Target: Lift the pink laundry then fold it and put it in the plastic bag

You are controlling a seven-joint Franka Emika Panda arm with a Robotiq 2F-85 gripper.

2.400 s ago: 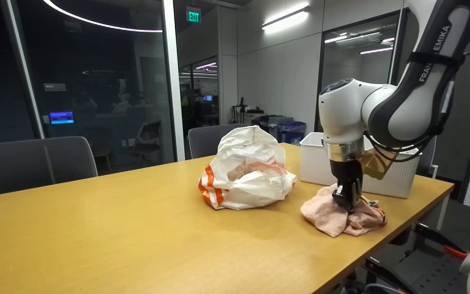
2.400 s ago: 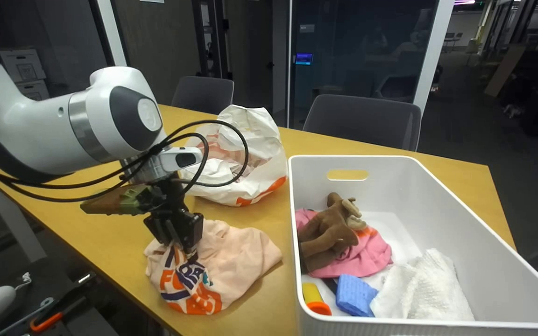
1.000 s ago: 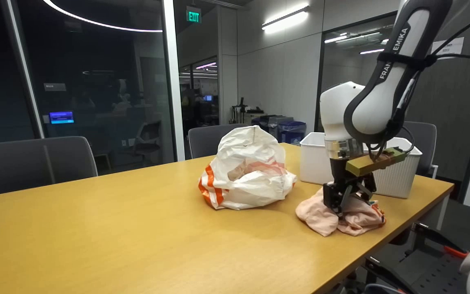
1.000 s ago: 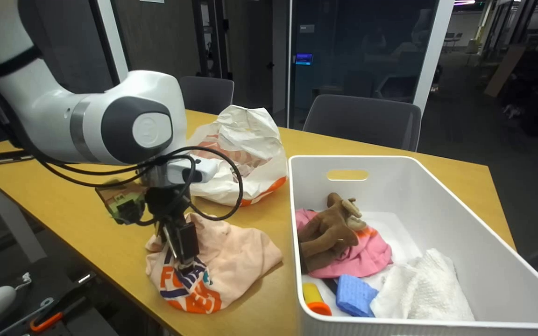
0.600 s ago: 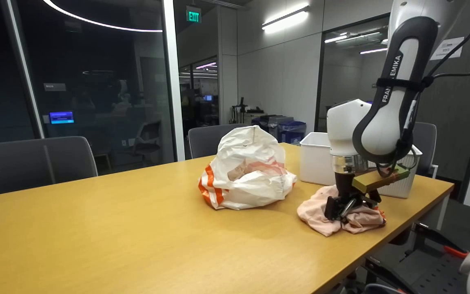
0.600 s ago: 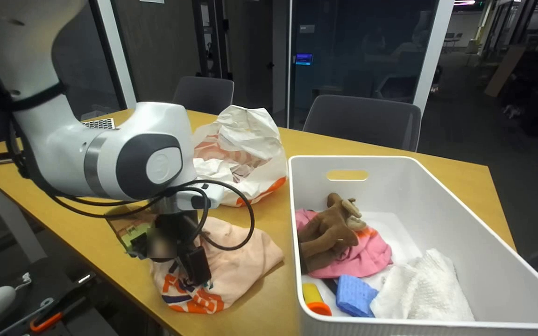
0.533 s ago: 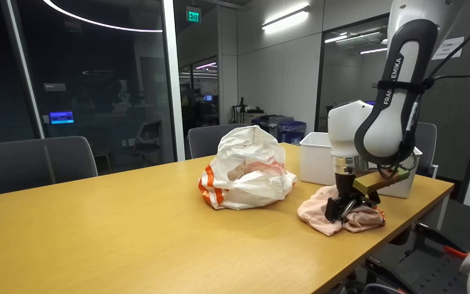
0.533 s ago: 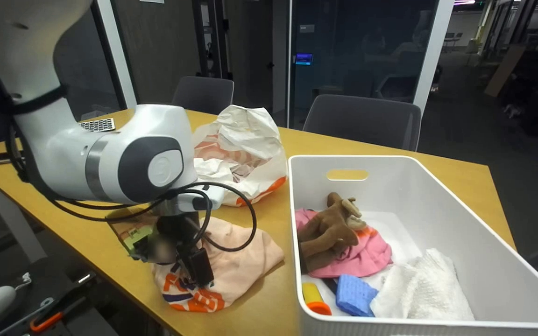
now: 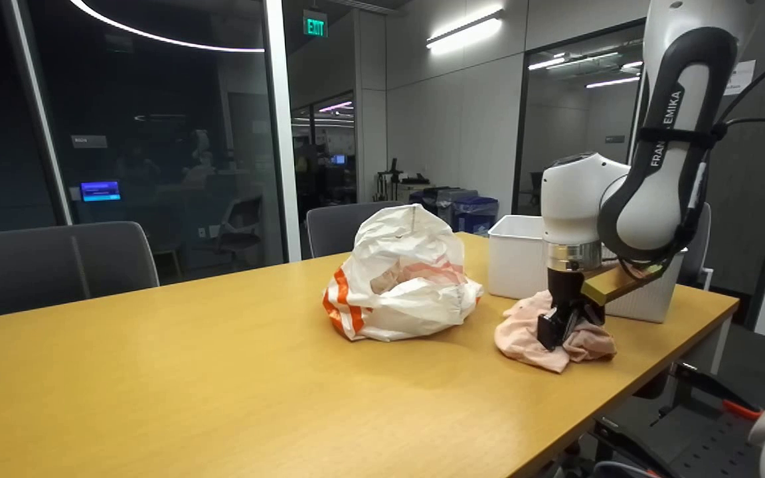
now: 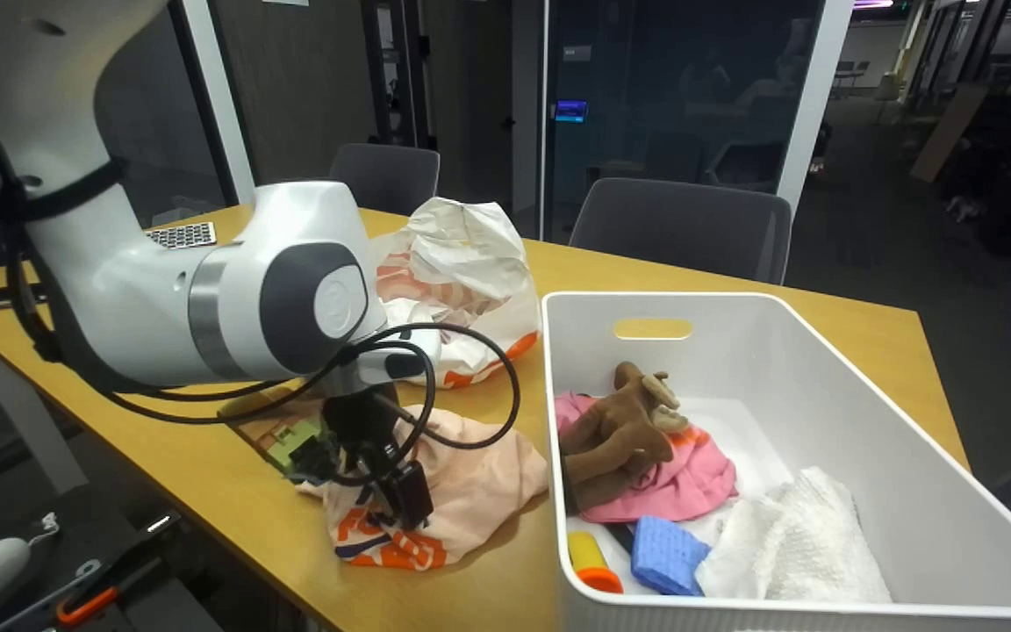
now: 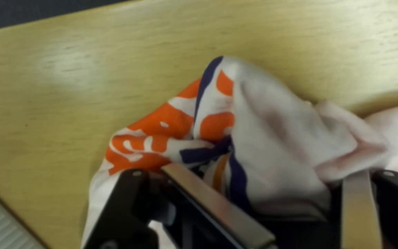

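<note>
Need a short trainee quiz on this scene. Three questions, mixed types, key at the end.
1. True or false: the pink laundry lies outside the plastic bag.
2. Open: which of those two is the gripper down at?
3. Multiple choice: inside the white box, what lies on the bright pink cloth?
A) the gripper
B) a brown plush toy
C) the plastic bag

Key: 1 true; 2 the pink laundry; 3 B.
</note>
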